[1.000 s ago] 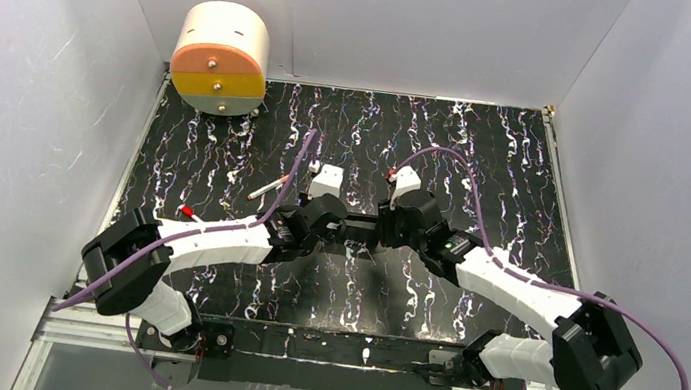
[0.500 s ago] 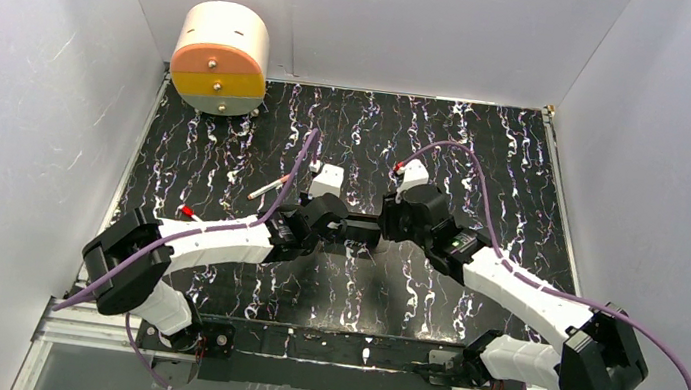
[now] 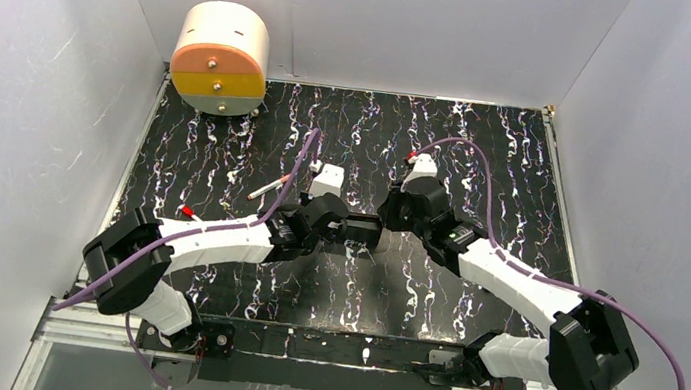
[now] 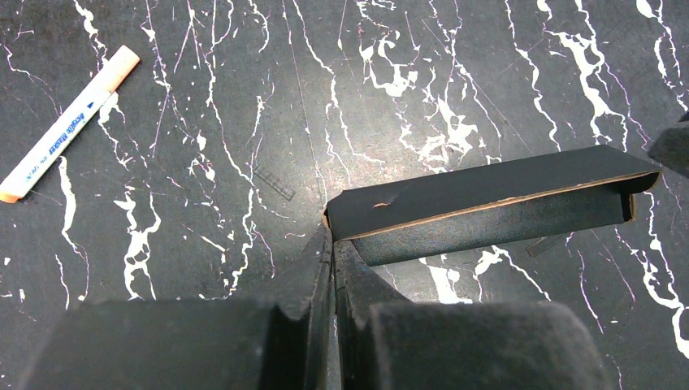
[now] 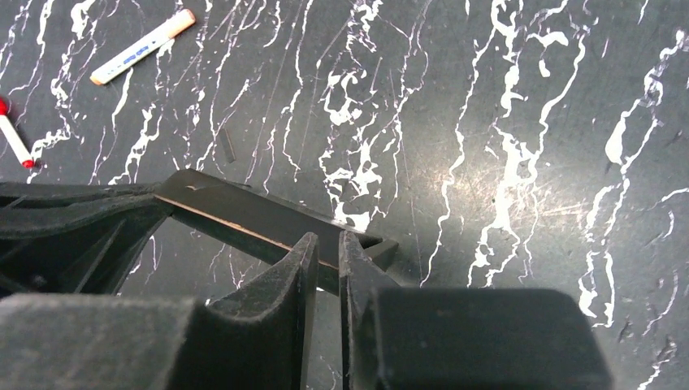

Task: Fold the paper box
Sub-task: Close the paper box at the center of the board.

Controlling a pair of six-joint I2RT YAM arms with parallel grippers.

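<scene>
Where the paper box (image 3: 364,230) was found: it was held by the left gripper at the middle of the marbled table (image 3: 488,153), as a long, flattened black sleeve.
Box edge: a tan cut edge was shown along the box's length in both wrist views.
Box end: the right end was seen to be open and hollow from the left wrist.
Left gripper (image 4: 331,244): its fingers were pressed fully together on the corner of the box's left end, with the thin card pinched between them.
Right gripper (image 5: 327,244): it was set near the box's right end, with both fingers just above the box, clear of its edge. The fingers were drawn nearly together, but the card was not clamped between them.
Marker (image 4: 69,122): a white pen with an orange cap was laid flat on the table, beyond and left of the box and well apart from it.
Red-tipped stick (image 5: 15,138): it was seen farther left of the box; its kind could not be told.
Drum (image 3: 221,58): a round cream-and-orange container was stood far beyond the box, to its left.
</scene>
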